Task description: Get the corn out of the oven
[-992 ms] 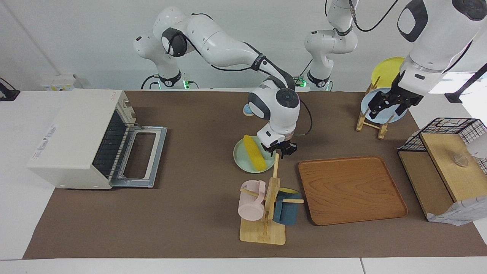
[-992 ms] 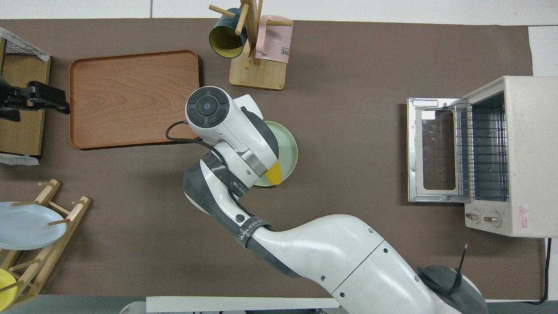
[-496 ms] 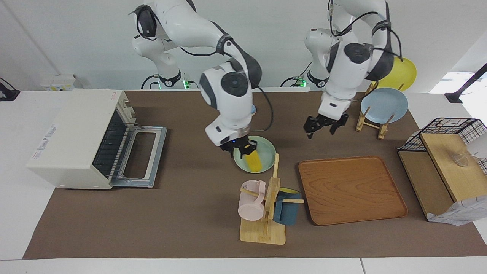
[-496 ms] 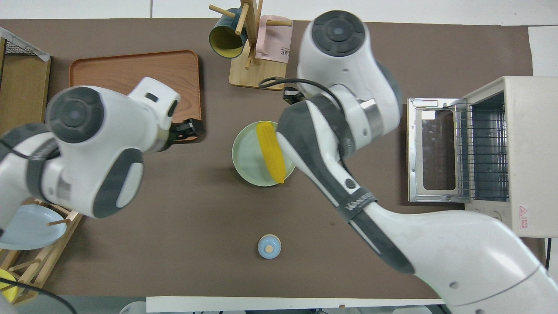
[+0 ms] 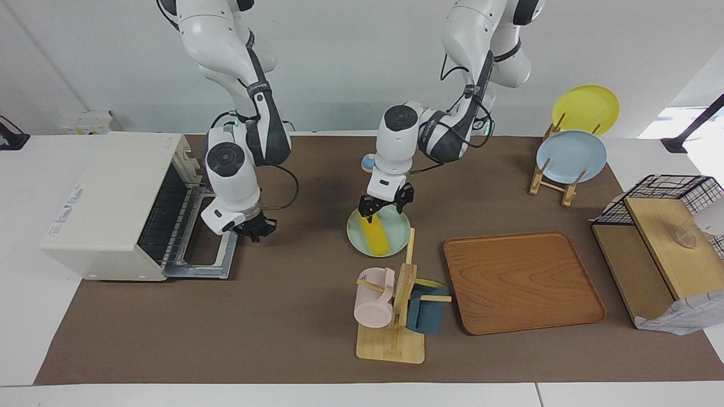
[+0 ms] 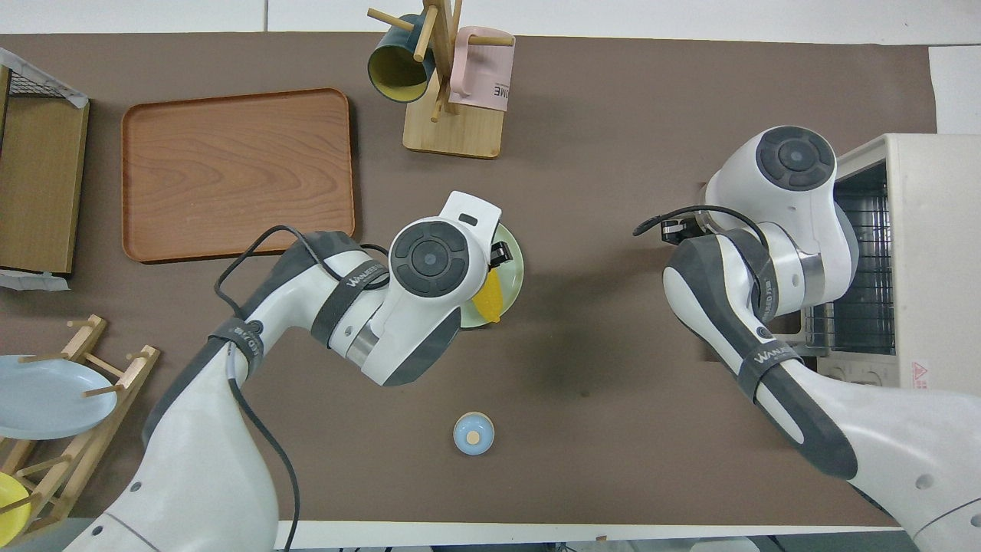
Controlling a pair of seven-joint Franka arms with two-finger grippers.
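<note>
The yellow corn (image 5: 377,237) lies on a pale green plate (image 5: 396,226) at mid-table; in the overhead view only one end of the corn (image 6: 488,295) shows past the left arm's hand. My left gripper (image 5: 384,204) hangs open low over the corn. The cream-white oven (image 5: 107,198) stands at the right arm's end of the table with its door (image 5: 212,237) folded down and its rack bare. My right gripper (image 5: 257,229) is nearly closed and empty over the door's outer edge.
A mug tree (image 5: 396,308) with a pink and a dark blue mug stands just farther from the robots than the plate. A wooden tray (image 5: 523,282) lies beside it. A plate rack (image 5: 565,164), a wire basket shelf (image 5: 662,226) and a small blue knob (image 6: 473,433) are also there.
My right gripper has left the corn on the plate and moved to the oven door. My left arm has swung from the plate rack to over the plate.
</note>
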